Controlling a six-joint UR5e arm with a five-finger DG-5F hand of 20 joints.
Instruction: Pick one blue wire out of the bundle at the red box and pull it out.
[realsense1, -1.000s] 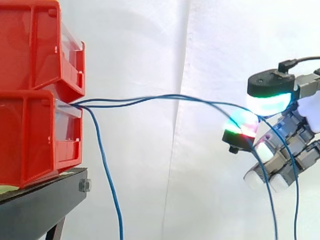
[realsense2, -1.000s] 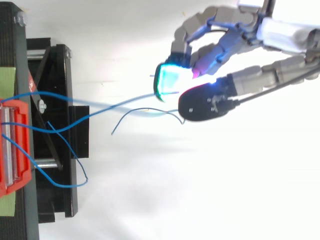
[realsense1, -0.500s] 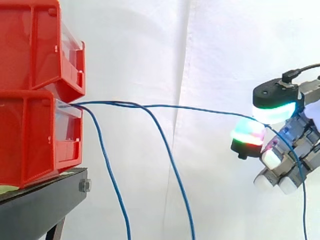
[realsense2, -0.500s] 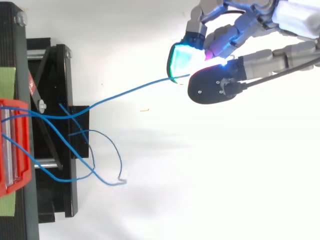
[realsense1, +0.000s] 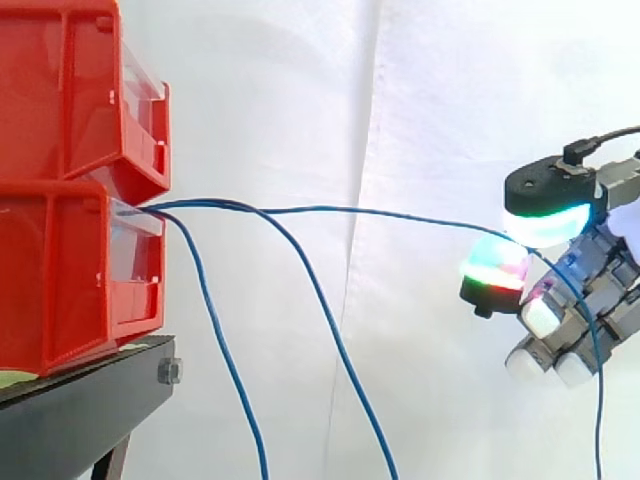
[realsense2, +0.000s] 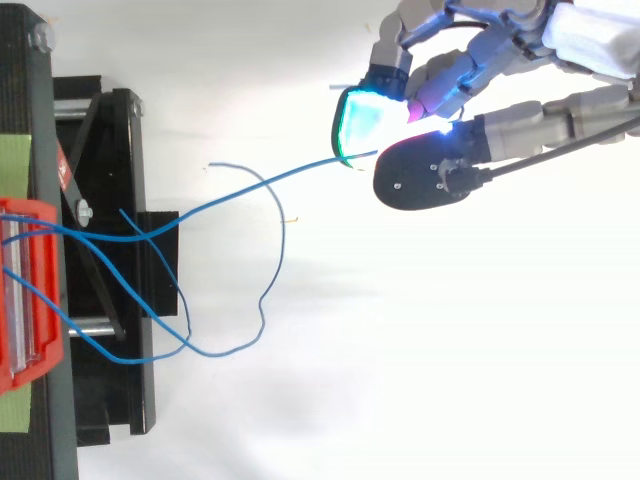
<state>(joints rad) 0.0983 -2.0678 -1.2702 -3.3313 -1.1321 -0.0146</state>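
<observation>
Hand (realsense2: 470, 165) is pinching one blue wire (realsense2: 270, 178) between its pads (realsense2: 355, 130), holding it stretched from the red box's (realsense1: 60, 270) front edge, risking a slip or dragging out crossed neighbouring wires (realsense2: 283, 235).

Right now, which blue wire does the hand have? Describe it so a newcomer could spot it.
Start at the lower red bin on the left of the side view, where blue wires come out of its front. The held blue wire runs almost level across the curtain to the hand, pinched between its glowing pads. The other two wires droop to the bottom edge.
</observation>
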